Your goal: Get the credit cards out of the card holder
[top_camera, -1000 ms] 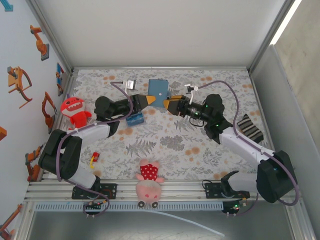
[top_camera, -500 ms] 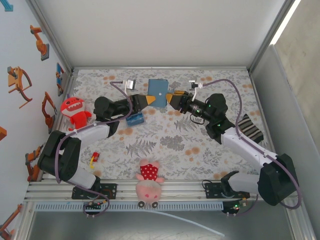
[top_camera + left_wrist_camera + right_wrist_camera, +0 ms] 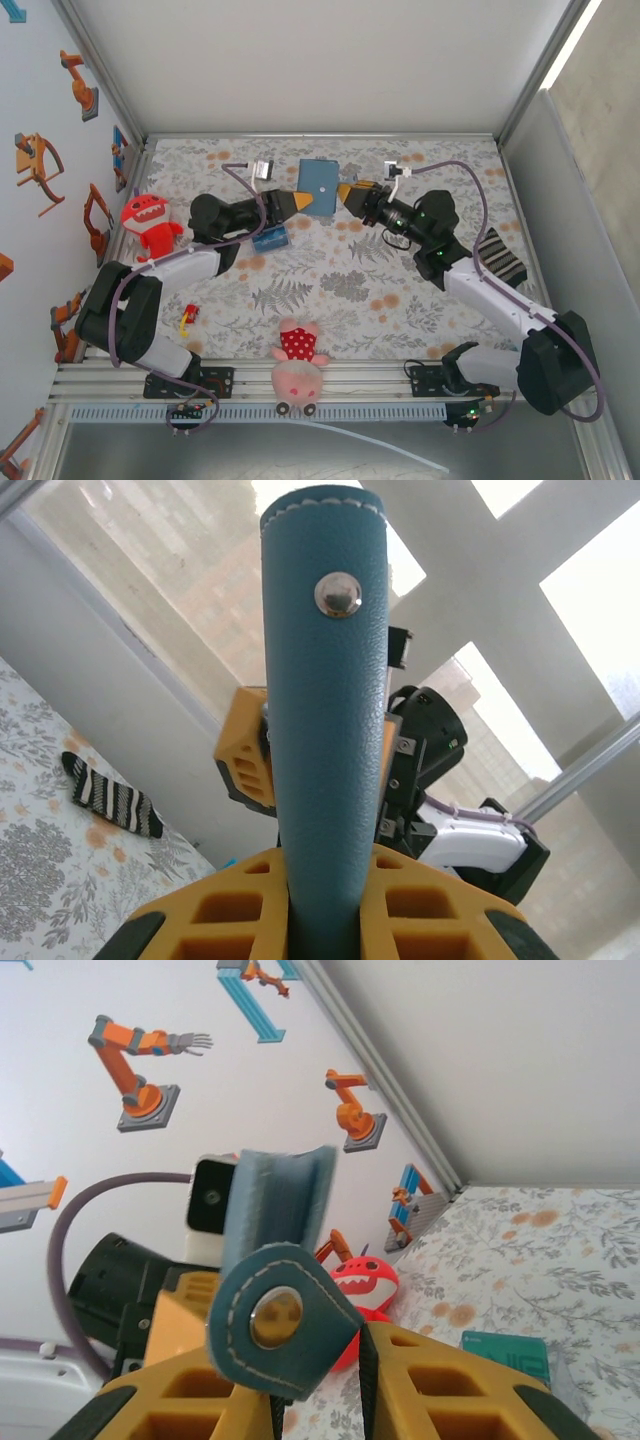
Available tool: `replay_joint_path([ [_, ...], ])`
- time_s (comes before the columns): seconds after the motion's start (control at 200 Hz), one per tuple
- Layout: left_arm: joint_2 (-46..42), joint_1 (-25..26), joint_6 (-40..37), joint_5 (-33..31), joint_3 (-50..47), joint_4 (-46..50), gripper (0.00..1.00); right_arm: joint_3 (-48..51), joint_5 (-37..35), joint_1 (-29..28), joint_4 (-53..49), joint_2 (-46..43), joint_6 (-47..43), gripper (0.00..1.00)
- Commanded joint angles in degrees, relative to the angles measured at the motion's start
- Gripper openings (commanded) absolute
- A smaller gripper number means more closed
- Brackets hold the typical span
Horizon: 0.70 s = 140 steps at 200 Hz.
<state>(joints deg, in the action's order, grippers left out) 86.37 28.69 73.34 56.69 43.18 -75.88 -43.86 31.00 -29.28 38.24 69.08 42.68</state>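
Card holder (image 3: 320, 182): 1 only, small flat slate-blue leather piece w/ pale stitching round the edges. It's up off the table (image 3: 330, 290), at far centre, hanging between the 2 grippers. In the left wrist view it stands upright as a narrow blue column, rounded at the top, w/ a round silver snap stud (image 3: 338, 593) near that top. In the right wrist view a rounded flap tab (image 3: 280, 1320) faces the cam, a brass-coloured snap in its middle, w/ the rest of the holder rising behind it as a folded grey-blue panel.

Left gripper (image 3: 303, 200): comes in from the left, yellow fingers (image 3: 240, 910) clamped tight on the holder's lower end, one each side, no gap.

Right gripper (image 3: 345, 190): comes in from the right, tips at the holder's right edge. Jaws narrowed, flap tab sitting right at the gap (can't tell if they actually pinch it or just touch).

Rest of the table, floral cloth, 1 of each:
- teal/blue striped block (image 3: 270, 238), flat, just near-left of the holder, below the left gripper.
- red monster plush (image 3: 150, 220), far left by the wall.
- black-and-white striped sock (image 3: 500, 258), right side, beside the right arm.
- pink plush toy (image 3: 298, 365) in a red spotted top, near edge, centre, between the arm bases.
- tiny red and yellow item (image 3: 187, 318), near left, too small to ID.
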Motion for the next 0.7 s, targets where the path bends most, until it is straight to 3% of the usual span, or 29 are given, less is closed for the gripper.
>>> replay_joint_path([
  [0.0,-2.10,0.85,0.25,1.41,2.26,-4.21,0.00,0.44,-1.67,0.45,2.18,0.01,1.79,0.26],
  [0.27,-1.87,1.20,-0.03,1.17,2.44,-4.20,0.00,0.78,1.83,0.45,8.14,2.86,5.65,0.29],
  [0.696,-1.80,0.30,0.04,-0.30,2.27,-4.24,0.00,2.59,2.71,0.45,10.44,0.48,6.11,0.35],
])
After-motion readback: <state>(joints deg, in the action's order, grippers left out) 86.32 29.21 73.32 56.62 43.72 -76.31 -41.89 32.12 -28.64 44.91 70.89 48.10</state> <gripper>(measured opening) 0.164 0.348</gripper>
